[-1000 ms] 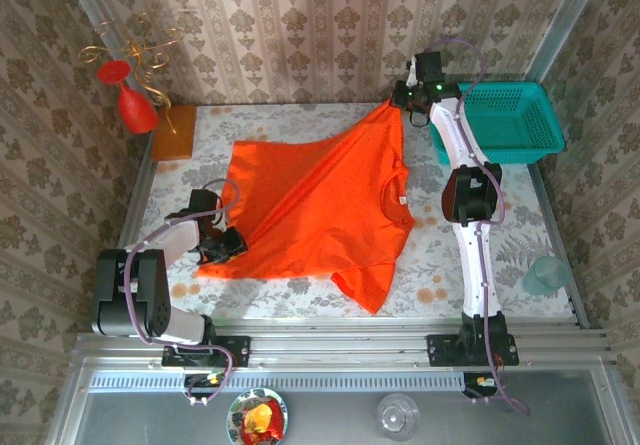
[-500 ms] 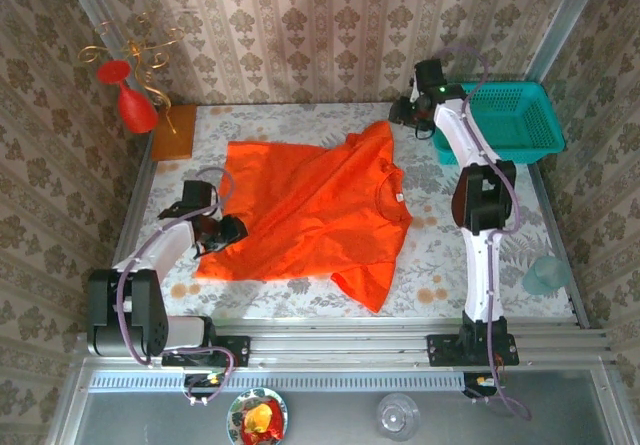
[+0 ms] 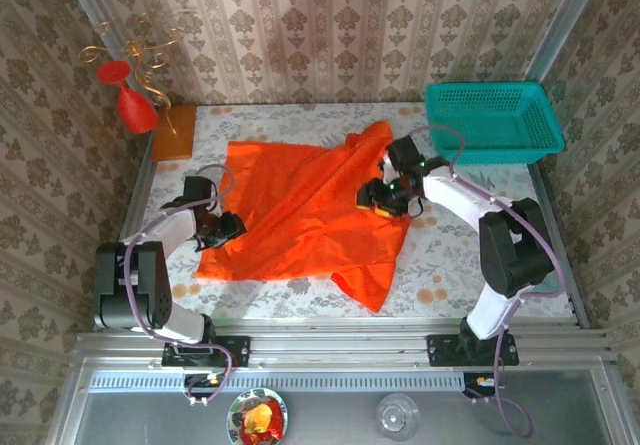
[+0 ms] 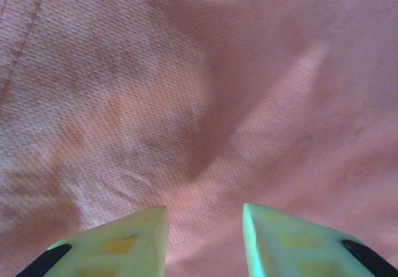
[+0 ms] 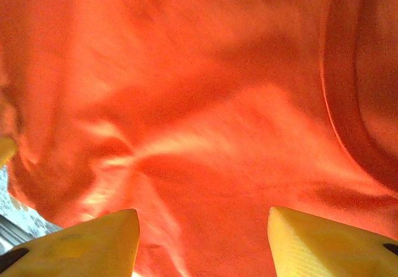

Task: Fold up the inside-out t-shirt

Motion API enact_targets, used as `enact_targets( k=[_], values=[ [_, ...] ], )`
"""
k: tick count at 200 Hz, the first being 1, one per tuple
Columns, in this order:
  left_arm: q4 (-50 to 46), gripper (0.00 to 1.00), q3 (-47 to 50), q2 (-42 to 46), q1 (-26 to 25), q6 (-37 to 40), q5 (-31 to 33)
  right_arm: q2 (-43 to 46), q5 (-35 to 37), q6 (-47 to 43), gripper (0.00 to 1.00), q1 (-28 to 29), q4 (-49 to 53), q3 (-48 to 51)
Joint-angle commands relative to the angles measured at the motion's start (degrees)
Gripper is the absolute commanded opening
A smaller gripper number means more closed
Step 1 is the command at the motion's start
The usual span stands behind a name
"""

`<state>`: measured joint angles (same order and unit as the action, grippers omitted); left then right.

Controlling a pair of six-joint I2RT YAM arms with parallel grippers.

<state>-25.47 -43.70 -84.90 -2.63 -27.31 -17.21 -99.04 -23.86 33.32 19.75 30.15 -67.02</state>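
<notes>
One release just happened: right pincer (image 3: 380,197) gapes wide, left pincer (image 3: 220,231) stands narrowly parted, so the t-shirt (image 3: 300,215) lies spread, fold unstarted.

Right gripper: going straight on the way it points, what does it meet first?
The orange t-shirt: its cloth lies directly ahead of the open right gripper, seemingly close, though depth is hard to judge.

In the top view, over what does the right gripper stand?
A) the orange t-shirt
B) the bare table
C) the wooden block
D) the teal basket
A: the right gripper is over the orange t-shirt, its fingers apart, well clear of the teal basket.
</notes>
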Motion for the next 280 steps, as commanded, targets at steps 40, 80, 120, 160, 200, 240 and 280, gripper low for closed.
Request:
enact_targets(
  k=[40,80,120,160,200,240,280],
  values=[
    [1.7,0.38,-1.6,-3.1,2.5,1.7,-2.6,1.1,0.6,9.0,0.63,-8.1,-10.1,14.9],
    [5.9,0.38,-3.4,-9.2,2.6,0.4,-6.8,3.2,1.8,9.1,0.65,-17.0,-10.9,19.2],
    [7.8,0.37,-9.5,-17.3,2.6,-0.3,-8.2,8.2,2.1,6.1,0.65,-18.2,-6.3,16.9],
    [6.4,0.37,-15.0,-19.5,4.0,-0.2,-5.3,20.9,5.5,4.7,0.62,-14.6,4.8,18.2],
    [5.6,0.37,-18.0,-19.2,5.1,-0.2,-4.9,31.7,9.4,12.4,0.56,-2.0,9.9,25.2],
    [5.1,0.38,-17.1,-14.1,4.7,-0.9,-5.7,37.3,12.1,25.4,0.42,14.5,9.2,32.4],
    [2.9,0.39,-12.4,-4.5,4.3,-1.2,-2.0,32.7,10.0,31.1,0.44,24.1,2.6,36.2]
  ],
)
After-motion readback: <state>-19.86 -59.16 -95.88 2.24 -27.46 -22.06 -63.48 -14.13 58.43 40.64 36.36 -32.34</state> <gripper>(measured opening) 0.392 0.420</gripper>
